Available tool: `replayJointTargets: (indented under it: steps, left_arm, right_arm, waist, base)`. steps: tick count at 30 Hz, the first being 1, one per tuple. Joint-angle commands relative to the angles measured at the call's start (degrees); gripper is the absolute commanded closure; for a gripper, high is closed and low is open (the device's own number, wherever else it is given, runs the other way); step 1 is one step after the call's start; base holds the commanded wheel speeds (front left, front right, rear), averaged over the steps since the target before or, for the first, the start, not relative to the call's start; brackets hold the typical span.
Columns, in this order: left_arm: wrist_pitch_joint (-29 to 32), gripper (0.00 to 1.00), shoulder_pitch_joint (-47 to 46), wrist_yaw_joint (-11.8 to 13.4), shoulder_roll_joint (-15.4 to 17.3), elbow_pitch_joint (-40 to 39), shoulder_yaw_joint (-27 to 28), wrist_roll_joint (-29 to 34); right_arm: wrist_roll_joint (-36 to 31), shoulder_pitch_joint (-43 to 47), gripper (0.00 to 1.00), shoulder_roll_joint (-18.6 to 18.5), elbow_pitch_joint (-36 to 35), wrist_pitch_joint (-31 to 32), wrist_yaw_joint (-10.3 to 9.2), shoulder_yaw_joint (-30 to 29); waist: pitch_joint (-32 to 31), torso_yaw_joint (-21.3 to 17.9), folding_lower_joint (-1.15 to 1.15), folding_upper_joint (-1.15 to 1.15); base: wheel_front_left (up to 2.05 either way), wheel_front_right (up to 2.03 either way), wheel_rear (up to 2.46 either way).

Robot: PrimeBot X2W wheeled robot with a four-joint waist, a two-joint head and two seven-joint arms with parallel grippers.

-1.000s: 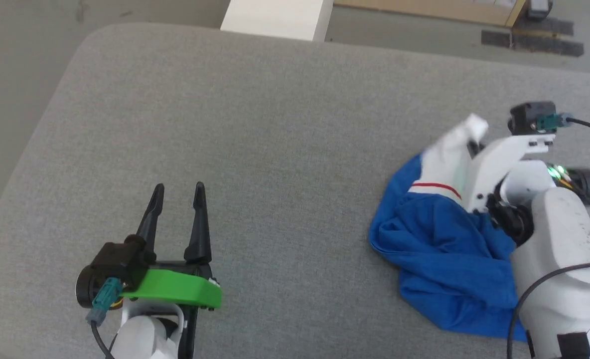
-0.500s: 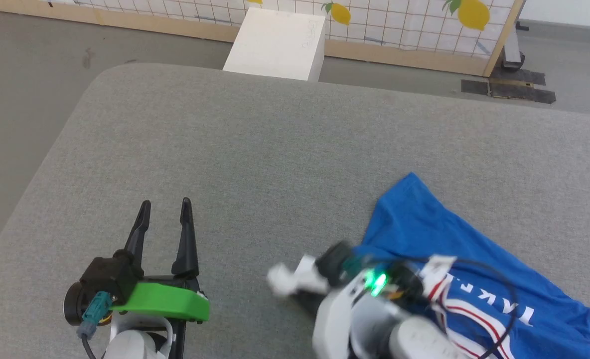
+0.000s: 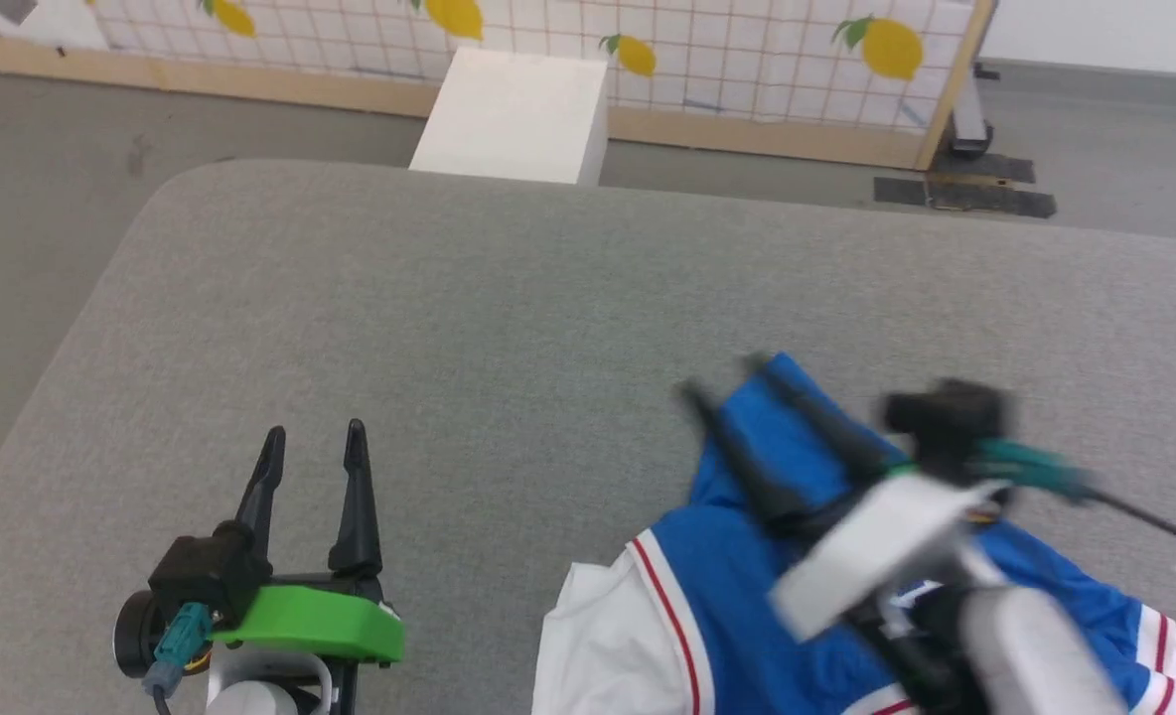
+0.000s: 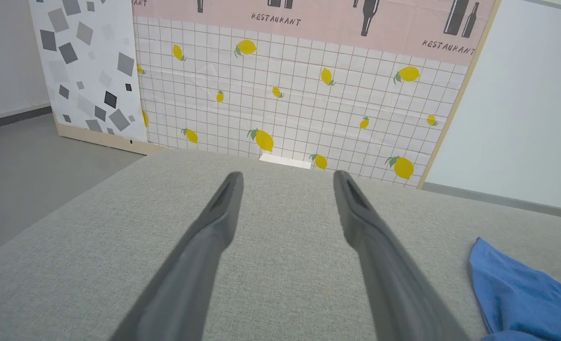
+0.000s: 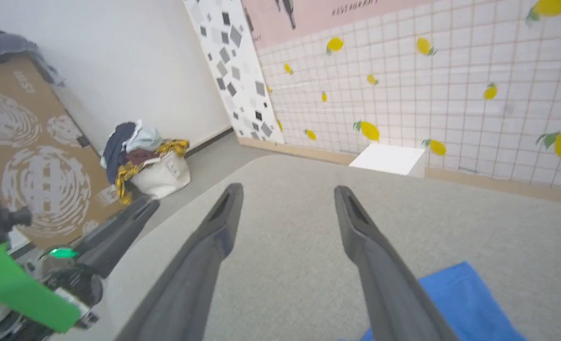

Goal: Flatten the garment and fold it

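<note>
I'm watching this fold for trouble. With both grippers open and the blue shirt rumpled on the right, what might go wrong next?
The right gripper hangs open over a blue corner of the garment, so a low pass might snag and drag it. The right arm hides part of the cloth from the head view, so a grasp there might pinch two layers.

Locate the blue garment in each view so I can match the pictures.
Head view: garment at lower right, white sleeve at the bottom edge.
Left wrist view: garment, a blue corner at bottom right.
Right wrist view: garment, a blue corner at bottom right.
Shared landmark: white box beyond the table.
</note>
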Motion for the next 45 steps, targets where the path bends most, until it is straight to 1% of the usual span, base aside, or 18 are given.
replayJointTargets:
  steps: [1, 5, 8, 11, 16, 21, 23, 26, 28, 29, 30, 31, 35, 38, 40, 42, 45]
  left_arm:
    - [-0.21, 0.00, 0.91, -0.51, -0.18, 0.12, 0.08, 0.57]
    - [-0.21, 0.00, 1.54, -1.49, -0.11, 1.20, -0.71, 1.42]
    - [-0.15, 0.00, 2.10, -2.70, 0.52, 3.40, -2.76, 1.93]
    - [2.45, 0.00, 1.95, -4.07, 1.86, 6.56, -7.25, 2.11]
    - [10.62, 0.00, -0.09, -4.84, 4.13, 10.14, -15.69, 1.08]
    - [21.57, 0.00, -3.98, -4.92, 6.21, 13.97, -22.97, -2.82]
    - [25.92, 0.00, -5.44, -4.92, 6.99, 15.62, -24.17, -4.09]
    - [32.94, 0.00, -7.40, -4.11, 7.85, 18.57, -24.06, -4.51]
    - [36.49, 0.00, -8.41, -3.94, 8.20, 19.73, -24.16, -5.00]
    - [37.34, 0.64, -8.90, -4.03, 8.48, 19.83, -24.32, -5.19]
    - [37.46, 1.00, -9.65, -4.19, 8.92, 19.58, -24.55, -5.39]
    - [37.45, 1.00, -10.17, -4.30, 9.31, 19.44, -24.51, -5.74]
    - [36.01, 1.00, -13.69, -4.57, 12.85, 18.60, -23.66, -5.90]
    - [34.42, 1.00, -17.45, -4.53, 15.77, 18.82, -21.53, -5.87]
    - [33.14, 1.00, -20.14, -4.06, 17.25, 19.67, -19.84, -5.81]
    - [32.00, 1.00, -22.62, -3.27, 18.05, 21.12, -18.23, -6.04]
    - [30.52, 1.00, -25.06, -2.43, 18.09, 23.90, -16.49, -6.95]
  right_arm:
    - [-1.74, 1.83, 0.00, -0.04, -0.89, -1.85, -0.08, -3.13]
    - [-9.40, 5.18, 0.00, -0.04, -1.04, -6.62, -0.08, -13.84]
    - [-11.93, 8.22, 0.00, -0.04, 1.23, -8.26, -0.08, -19.28]
    - [-12.48, 10.75, 0.00, -0.04, 3.35, -8.96, -0.08, -23.00]
    - [-11.63, 12.75, 0.00, -0.04, 4.03, -9.62, -0.08, -25.79]
    - [-10.90, 12.55, 0.00, -0.04, 3.70, -9.91, -0.08, -26.16]
    - [-10.71, 12.25, 0.00, -0.04, 3.69, -10.04, -0.08, -25.99]
    - [-10.50, 12.02, 0.00, -0.04, 3.86, -10.10, -0.08, -25.49]
    - [-10.17, 11.95, 0.00, -0.04, 4.10, -10.12, -0.08, -25.01]
    - [-10.13, 11.91, 0.00, -0.04, 4.19, -10.13, -0.08, -24.79]
    - [-9.98, 11.85, 0.00, -0.04, 4.36, -10.15, -0.08, -24.67]
    - [-9.78, 11.75, 0.00, -0.04, 4.47, -10.21, -0.08, -24.60]
    - [-9.63, 11.26, 0.00, -0.04, 4.73, -10.50, -0.08, -24.59]
    - [-9.56, 10.71, 0.00, -0.04, 4.73, -10.80, -0.08, -24.86]
    - [-9.48, 10.25, 0.00, -0.04, 4.76, -11.00, -0.08, -24.96]
    - [-9.49, 9.84, 0.00, -0.04, 4.85, -11.20, -0.08, -25.01]
    - [-9.41, 9.37, 0.00, -0.04, 5.23, -11.34, -0.08, -24.89]
  waist:
    - [-0.67, -1.16, 0.00, 0.00]
    - [-0.79, -2.38, 0.00, 0.00]
    - [-0.99, -2.94, 0.00, 0.00]
    - [-1.18, -3.42, 0.00, 0.00]
    - [-1.01, -4.70, 0.00, 0.00]
    - [-0.34, -6.53, 0.00, 0.00]
    - [-0.02, -7.30, 0.00, 0.00]
    - [0.74, -8.52, 0.00, 0.00]
    - [1.23, -9.42, 0.00, 0.00]
    - [1.49, -9.86, 0.00, 0.00]
    - [1.78, -10.35, 0.00, 0.00]
    - [2.04, -10.78, 0.00, 0.00]
    - [3.18, -12.27, 0.00, 0.00]
    - [4.23, -13.03, 0.00, 0.00]
    - [5.01, -13.36, 0.00, 0.00]
    - [5.76, -13.53, 0.00, 0.00]
    - [6.39, -13.61, 0.00, 0.00]
  base:
    - [0.00, 0.00, 0.00]
    - [0.00, 0.00, 0.00]
    - [0.00, 0.00, 0.00]
    - [0.00, 0.00, 0.00]
    - [0.00, 0.00, 0.00]
    - [0.00, 0.00, 0.00]
    - [0.00, 0.00, 0.00]
    - [0.00, 0.00, 0.00]
    - [0.00, 0.00, 0.00]
    - [0.00, 0.00, 0.00]
    - [0.00, 0.00, 0.00]
    - [0.00, 0.00, 0.00]
    - [0.00, 0.00, 0.00]
    - [0.00, 0.00, 0.00]
    - [0.00, 0.00, 0.00]
    - [0.00, 0.00, 0.00]
    - [0.00, 0.00, 0.00]
